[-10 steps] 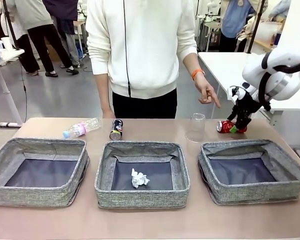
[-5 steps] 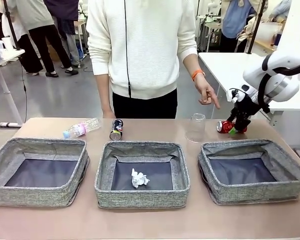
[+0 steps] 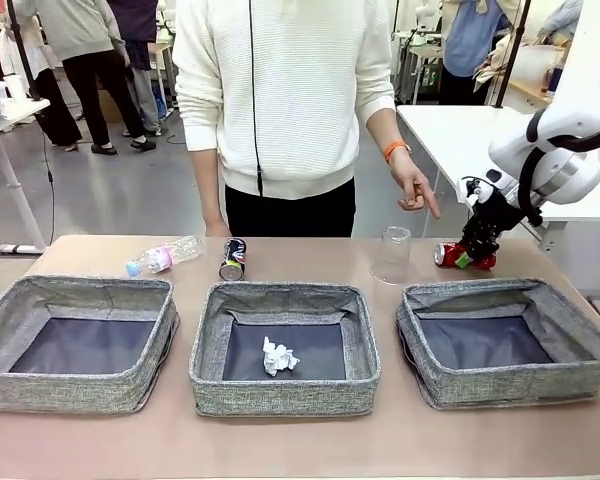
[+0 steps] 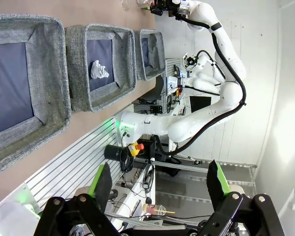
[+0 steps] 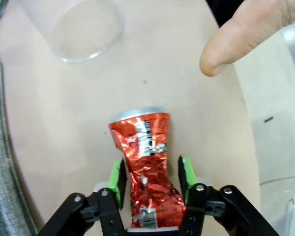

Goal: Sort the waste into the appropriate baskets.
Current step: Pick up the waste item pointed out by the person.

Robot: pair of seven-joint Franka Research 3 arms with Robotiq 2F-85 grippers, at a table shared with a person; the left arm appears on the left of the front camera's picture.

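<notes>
On the tan desk, only the crumpled white paper ball is binned, in the middle basket. Far right, the right pincer clamps the crushed red can, which is not yet lifted. The bottle, dark printed can and clear plastic cup wait. The left pincer gapes empty.

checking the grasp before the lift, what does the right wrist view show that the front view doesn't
Right wrist view: green pads either side of the crushed red can, contact unclear. Front view: three baskets, paper ball in the middle one, bottle and dark can beyond them. Both: right gripper at the can, clear cup, person's pointing hand.
</notes>
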